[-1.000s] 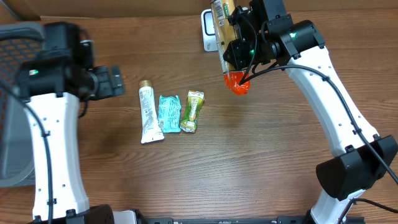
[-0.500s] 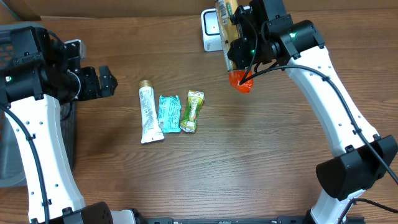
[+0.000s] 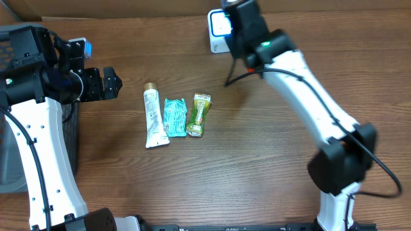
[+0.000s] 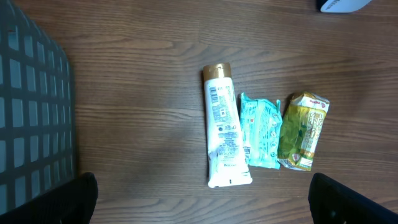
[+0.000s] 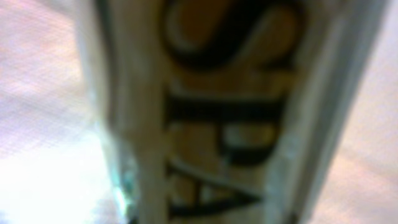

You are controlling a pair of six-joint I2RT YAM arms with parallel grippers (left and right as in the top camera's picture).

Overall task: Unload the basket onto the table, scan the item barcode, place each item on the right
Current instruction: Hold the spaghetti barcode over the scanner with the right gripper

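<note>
Left edge of the table [image 3: 257, 160]: a dark mesh basket [image 4: 31, 112] sits there, beside my left arm.

My left gripper [image 3: 110, 82] is just right of the basket, off the surface. Its jaws are spread wide with nothing between them. In the left wrist view the two fingertips [image 4: 81, 199] show only as dark shapes in the bottom corners.

Middle of the table: three items lie flat, side by side, all clear of my left gripper.
- A white tube [image 3: 154, 119] with a gold cap, which points to the far edge.
- A teal sachet [image 3: 174, 117], touching the tube's right side.
- A green sachet [image 3: 198, 114], against the teal one.

Far edge, right of centre: a white scanner [image 3: 218, 29] stands there, partly covered by my right arm.

My right gripper [image 3: 236, 19] is directly at the scanner. It is closed on the pack [image 5: 205, 112], the item for scanning. The pack is pressed so close to the right wrist camera that it fills the view and hides my fingers. It is pale with large dark lettering, blurred but readable as "SPA", and I cannot make out a barcode. From overhead my arm hides it.

The pack is therefore in my right gripper at the far edge, well apart from my left gripper and the three items on the table.
</note>
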